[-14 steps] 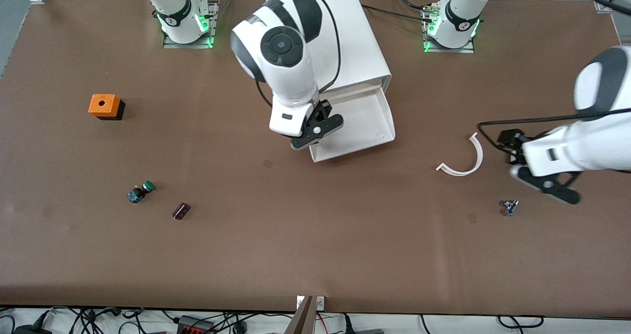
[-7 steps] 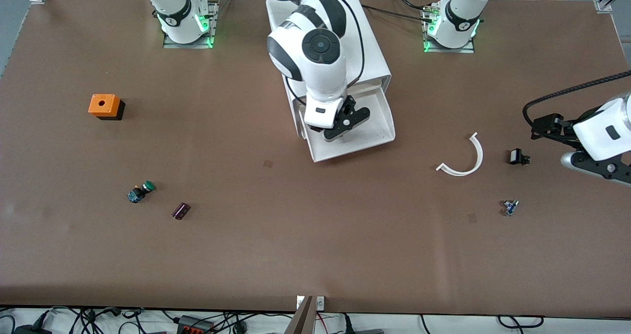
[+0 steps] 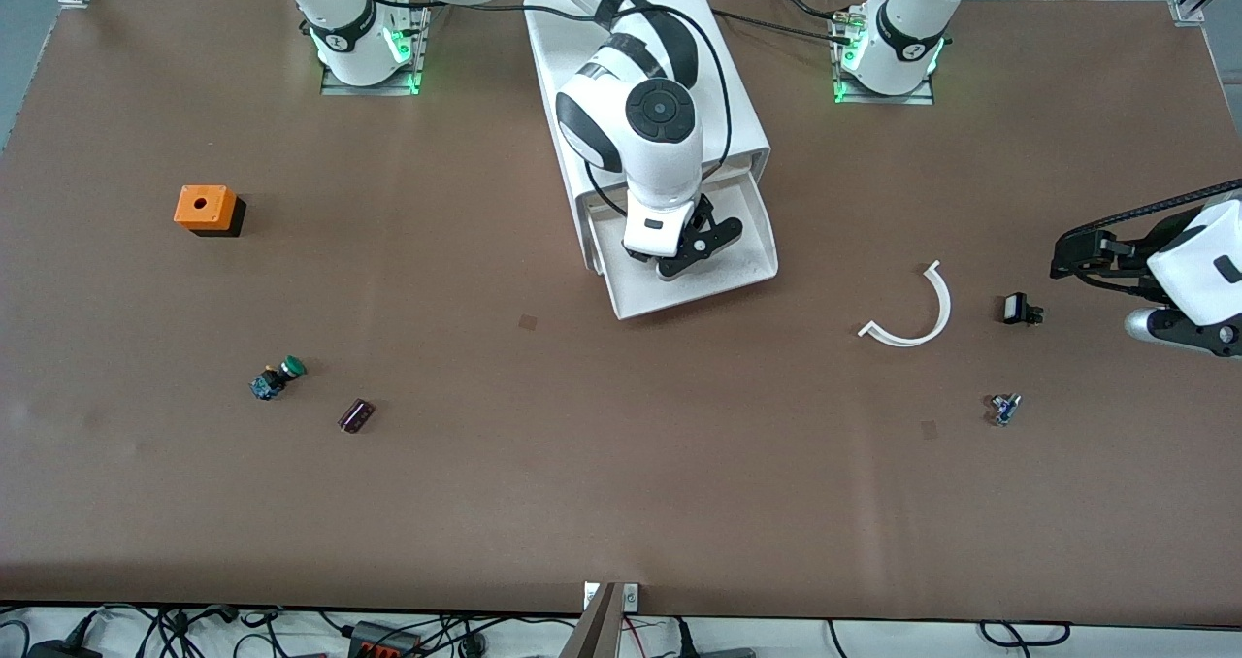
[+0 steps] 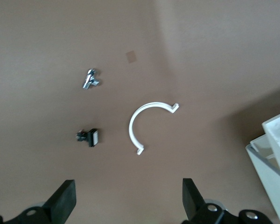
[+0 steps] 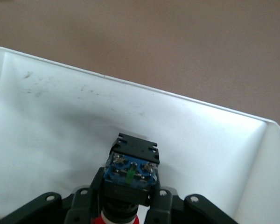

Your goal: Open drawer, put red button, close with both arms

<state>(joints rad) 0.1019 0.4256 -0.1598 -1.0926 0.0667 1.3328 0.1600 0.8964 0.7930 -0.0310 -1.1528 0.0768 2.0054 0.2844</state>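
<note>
The white cabinet (image 3: 723,95) stands between the arm bases, and its top drawer (image 3: 752,268) is pulled out. My right gripper (image 3: 691,250) hangs over the drawer's inside, shut on the red button (image 5: 130,173). In the right wrist view the button's blue base points at the white drawer floor (image 5: 56,121) and its red cap sits between the fingers. The front view hides the button under the hand. My left gripper (image 4: 128,201) is open and holds nothing. It is up over the table at the left arm's end (image 3: 1186,332).
A white curved piece (image 3: 917,313) (image 4: 144,122), a small black part (image 3: 1019,309) (image 4: 89,136) and a tiny metal part (image 3: 1004,408) lie near the left gripper. At the right arm's end are an orange cube (image 3: 205,208), a green-capped button (image 3: 279,377) and a dark piece (image 3: 356,414).
My right gripper has carried the red button from the drawer's front corner to over its inside. The left arm has drawn back toward the table's end, uncovering the small black part.
</note>
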